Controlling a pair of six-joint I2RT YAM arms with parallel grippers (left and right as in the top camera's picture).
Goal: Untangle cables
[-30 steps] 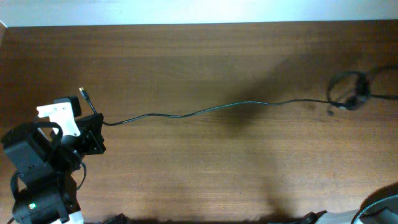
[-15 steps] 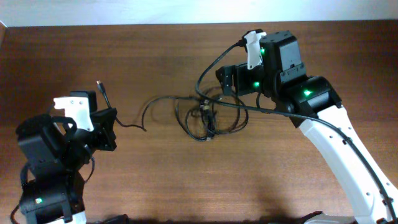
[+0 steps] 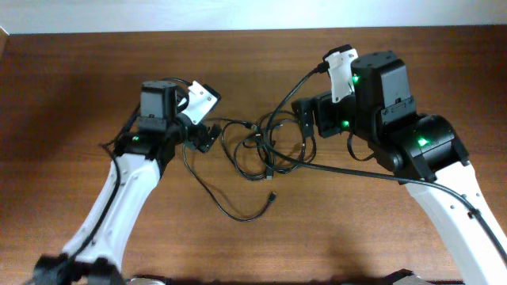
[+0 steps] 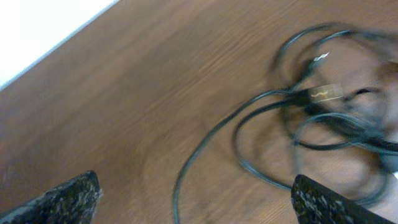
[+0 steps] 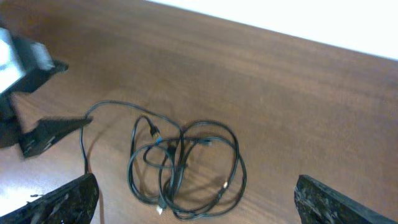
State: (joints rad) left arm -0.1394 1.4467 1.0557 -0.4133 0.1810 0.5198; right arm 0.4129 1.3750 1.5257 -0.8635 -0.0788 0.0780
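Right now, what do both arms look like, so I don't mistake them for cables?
The left arm and right arm match: white tubular links, boxy black housings with green lights, a white bracket at each wrist. Finger pads are dark and rough-textured.

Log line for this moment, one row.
left gripper: open, left of cables | right gripper: open, right of cables | cables: knotted heap on table | untangling: not done

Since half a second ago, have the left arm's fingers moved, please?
Yes. The left fingers have swung right and toward the table's far edge, ending beside the cables.
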